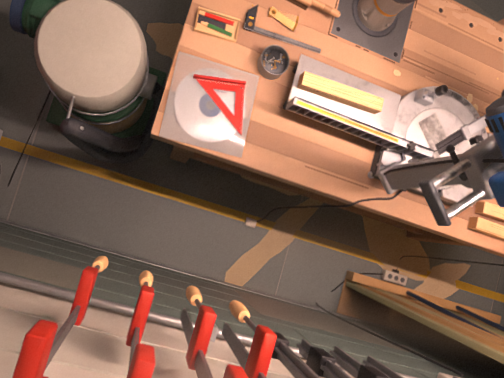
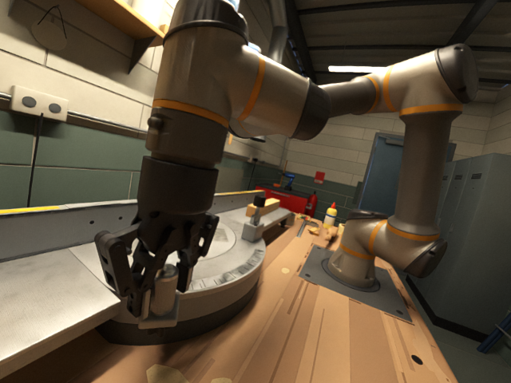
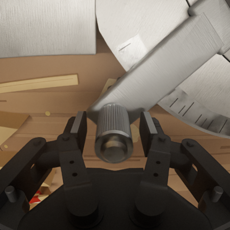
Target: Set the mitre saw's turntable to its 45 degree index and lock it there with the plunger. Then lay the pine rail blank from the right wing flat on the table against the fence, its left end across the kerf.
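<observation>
The knurled plunger knob (image 3: 113, 132) stands at the outer end of the turntable's handle arm (image 3: 157, 71), at the front rim of the round turntable (image 2: 225, 247). The rim's angle scale (image 3: 196, 115) lies just right of the arm. The pine rail blank (image 1: 342, 91) lies on the saw's wing beside the fence (image 1: 350, 125), away from the turntable. In the second side camera it shows far behind (image 2: 263, 205). My gripper (image 3: 113, 130) is over the knob, with a finger on each side of it. The gripper is open and holds nothing.
Behind the saw runs the long grey fence (image 2: 62, 222) and the tiled wall. The arm's base (image 2: 359, 264) is bolted to the bench on the right. A red set square (image 1: 224, 100), a small tin (image 1: 273, 61) and hand tools lie further along the bench.
</observation>
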Controlling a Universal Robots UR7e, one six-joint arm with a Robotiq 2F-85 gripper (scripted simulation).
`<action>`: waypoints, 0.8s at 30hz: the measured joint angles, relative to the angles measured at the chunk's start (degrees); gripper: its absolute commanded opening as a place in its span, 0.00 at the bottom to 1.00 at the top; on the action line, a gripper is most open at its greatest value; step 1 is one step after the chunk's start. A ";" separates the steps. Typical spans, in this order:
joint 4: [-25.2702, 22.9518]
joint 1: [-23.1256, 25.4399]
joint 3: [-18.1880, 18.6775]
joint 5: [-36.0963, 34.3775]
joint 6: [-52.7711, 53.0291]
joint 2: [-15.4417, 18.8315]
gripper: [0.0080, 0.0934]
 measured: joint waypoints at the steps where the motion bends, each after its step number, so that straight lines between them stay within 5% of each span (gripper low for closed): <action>1: 0.00 0.00 0.00 0.00 0.00 0.00 0.56; 24: 2.45 0.00 -1.37 0.00 0.00 -1.10 0.56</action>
